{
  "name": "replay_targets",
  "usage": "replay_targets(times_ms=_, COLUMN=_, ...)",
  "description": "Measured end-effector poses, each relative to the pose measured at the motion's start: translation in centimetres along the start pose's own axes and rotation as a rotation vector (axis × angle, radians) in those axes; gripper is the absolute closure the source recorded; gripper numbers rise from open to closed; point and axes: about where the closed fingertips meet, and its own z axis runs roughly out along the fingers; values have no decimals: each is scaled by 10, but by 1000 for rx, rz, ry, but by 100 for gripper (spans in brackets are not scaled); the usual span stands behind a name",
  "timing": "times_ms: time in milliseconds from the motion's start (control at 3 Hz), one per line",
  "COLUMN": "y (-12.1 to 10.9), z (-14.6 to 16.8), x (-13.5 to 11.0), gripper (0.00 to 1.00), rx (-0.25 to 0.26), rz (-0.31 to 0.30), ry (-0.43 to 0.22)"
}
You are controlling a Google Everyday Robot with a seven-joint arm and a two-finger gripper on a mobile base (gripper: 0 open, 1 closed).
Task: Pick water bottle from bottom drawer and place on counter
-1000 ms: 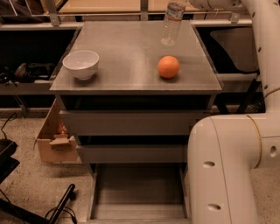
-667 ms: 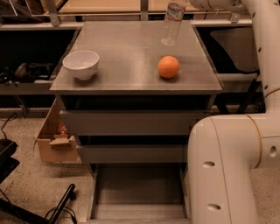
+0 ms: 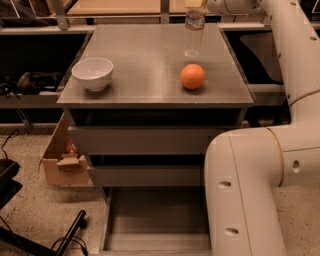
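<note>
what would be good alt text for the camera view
A clear bottle is upright at the back of a grey counter, the gripper at its cap, mostly cut off by the top edge. A white bowl and an orange sit nearer the front; the bottom drawer below is open.

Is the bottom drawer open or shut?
Open: the bottom drawer juts out, bare floor showing. The gripper is atop the water bottle, over the counter.
</note>
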Motion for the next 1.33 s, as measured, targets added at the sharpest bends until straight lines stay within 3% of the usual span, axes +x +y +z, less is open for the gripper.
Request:
replay_targets(times_ms=333, y=-5, z=15, x=6, gripper=100, rx=51, rz=-47, ry=22)
replay_targets(times_ms=667, y=-10, z=30, x=16, gripper=100, rx=66, rz=-50, ry=38)
replay_targets(times_ms=1333, y=-15, z=49, x=35, gripper=100, rx=30, rz=25, ry=48)
